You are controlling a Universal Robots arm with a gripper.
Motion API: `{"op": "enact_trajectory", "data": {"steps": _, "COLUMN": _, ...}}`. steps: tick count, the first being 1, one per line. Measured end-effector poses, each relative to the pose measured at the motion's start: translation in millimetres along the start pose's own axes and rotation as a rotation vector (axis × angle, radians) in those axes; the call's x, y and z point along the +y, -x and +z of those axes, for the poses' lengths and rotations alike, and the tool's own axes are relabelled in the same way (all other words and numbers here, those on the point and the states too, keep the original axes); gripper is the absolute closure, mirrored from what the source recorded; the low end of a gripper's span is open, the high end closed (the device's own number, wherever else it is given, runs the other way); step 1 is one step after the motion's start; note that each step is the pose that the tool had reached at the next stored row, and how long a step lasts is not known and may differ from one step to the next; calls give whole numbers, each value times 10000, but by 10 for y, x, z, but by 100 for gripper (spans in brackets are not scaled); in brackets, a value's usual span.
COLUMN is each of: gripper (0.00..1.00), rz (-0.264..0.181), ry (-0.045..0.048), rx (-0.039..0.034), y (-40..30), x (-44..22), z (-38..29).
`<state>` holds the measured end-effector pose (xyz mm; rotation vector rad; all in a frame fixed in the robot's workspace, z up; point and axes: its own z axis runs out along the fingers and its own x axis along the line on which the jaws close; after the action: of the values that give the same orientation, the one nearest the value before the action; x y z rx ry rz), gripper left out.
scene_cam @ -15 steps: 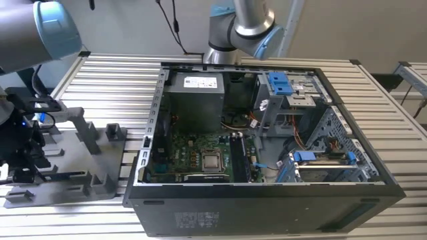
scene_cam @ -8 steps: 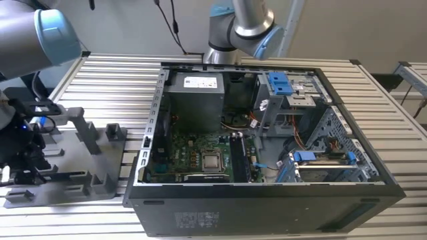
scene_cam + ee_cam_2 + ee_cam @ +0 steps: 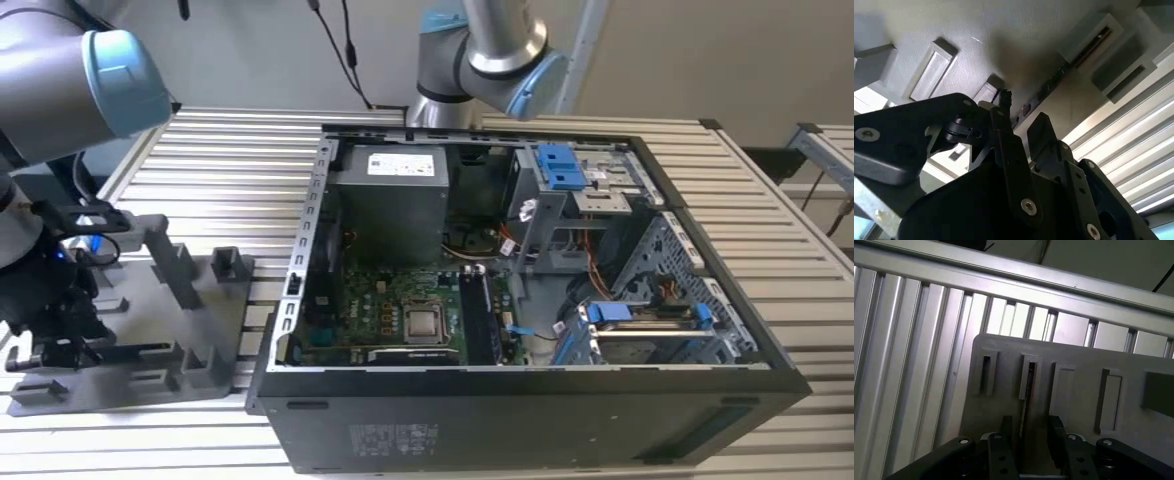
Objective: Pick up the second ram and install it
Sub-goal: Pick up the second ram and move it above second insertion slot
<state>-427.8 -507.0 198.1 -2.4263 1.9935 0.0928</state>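
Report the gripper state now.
Gripper: open, fingers on either side of the second ram, which stands on edge in the grey fixture plate.

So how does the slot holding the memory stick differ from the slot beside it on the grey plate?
The stick's slot has the thin dark memory stick on edge in it; the neighbouring slot, nearer the corner of the plate, looks empty. The open gripper lines up with the stick's slot, not the neighbouring slot. Both are narrow raised grey frames, parallel on that plate.
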Motion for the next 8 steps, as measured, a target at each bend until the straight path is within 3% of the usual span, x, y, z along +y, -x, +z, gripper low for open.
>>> {"op": "enact_trajectory", "data": {"steps": 8, "gripper": 60, "rz": 1, "ry": -2, "rx": 0, "y": 8, "x": -1, "z": 1}}
